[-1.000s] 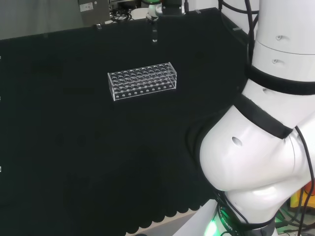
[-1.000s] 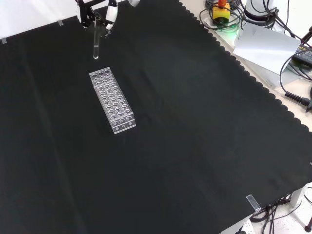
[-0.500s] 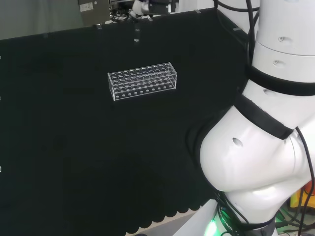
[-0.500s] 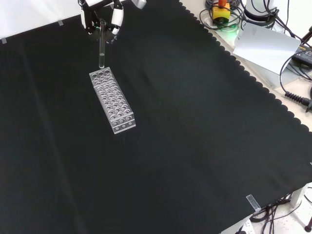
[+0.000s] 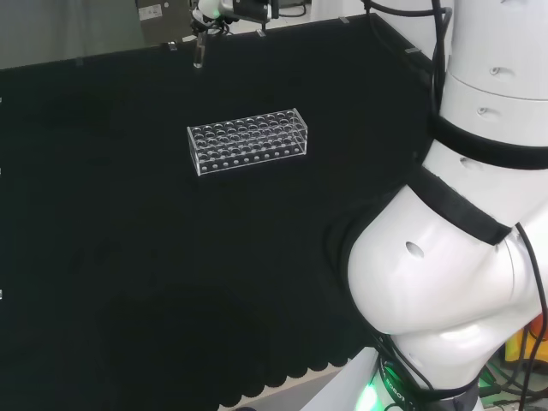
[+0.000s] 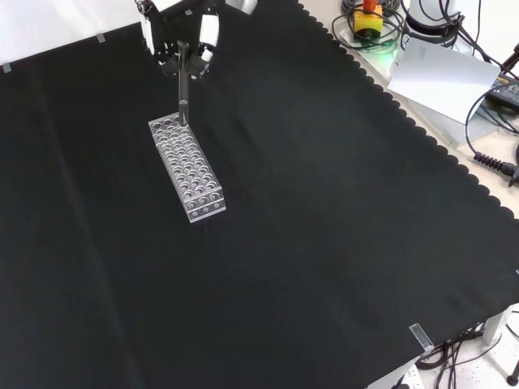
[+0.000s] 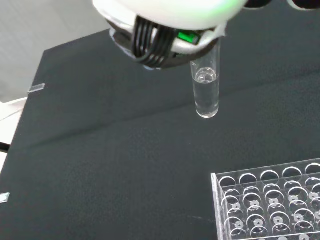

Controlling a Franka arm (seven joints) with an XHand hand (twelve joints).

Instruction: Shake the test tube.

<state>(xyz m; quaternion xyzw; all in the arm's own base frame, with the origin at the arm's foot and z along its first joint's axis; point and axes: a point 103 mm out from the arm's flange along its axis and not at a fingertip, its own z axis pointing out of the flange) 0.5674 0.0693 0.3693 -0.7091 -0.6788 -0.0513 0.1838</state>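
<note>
A clear glass test tube [image 6: 183, 89] hangs upright in the air, pinched at its top by my hand [image 6: 180, 40] near the cloth's far edge in the front view. The head view has the tube [image 5: 199, 53] and the hand [image 5: 224, 8] at the top, left of centre. From the wrist, the tube [image 7: 206, 85] shows some clear liquid inside, under a blurred white part of the hand [image 7: 165, 20]. A clear plastic test tube rack [image 6: 186, 166] with several empty holes stands on the black cloth, just below the tube's tip in the front view; it also shows as the rack [image 5: 247, 141] and the rack [image 7: 267, 202].
The arm's big white links [image 5: 467, 214] stand at the head view's right. Past the cloth's scalloped edge in the front view lie cables and a grey box [image 6: 442, 77]. A small clear clip [image 6: 419, 336] sits at the cloth's near corner.
The hand and the tube have swung leftward in the head view, and rightward and lower in the front view, toward the rack's far end. The rack has stayed put.
</note>
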